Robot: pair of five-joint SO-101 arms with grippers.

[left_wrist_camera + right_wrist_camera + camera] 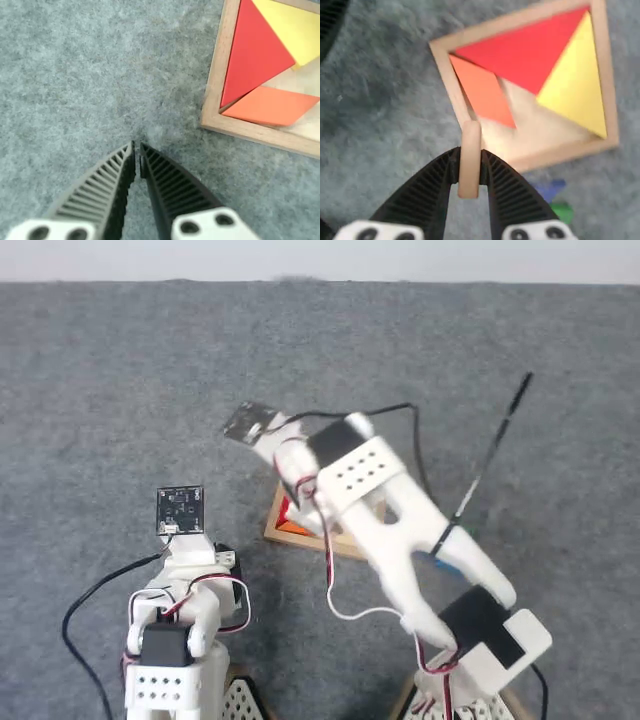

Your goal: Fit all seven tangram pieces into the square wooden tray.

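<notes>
Clamped in the right end effector (469,159): pale wooden piece (470,137), edge-on over the square wooden tray (442,65) rim. Seated inside: orange piece (482,92), red triangle (525,50), yellow triangle (575,85). Left end effector (136,146) clenched empty above the grey surface (60,75); seen from high, tray at its 3 o'clock.

The square wooden tray (560,153) lies flat on the grey tabletop (380,100). Inside it a big red triangle (525,50) and a big yellow triangle (577,90) touch side by side, and an orange slanted piece (482,92) lies along one wall next to the red one. A pale wooden piece (470,135) stands on its thin edge over the tray's rim by the orange piece, pinched in the right gripper (469,152). A blue piece (550,190) and a green piece (563,211) lie together just outside the tray.
</notes>
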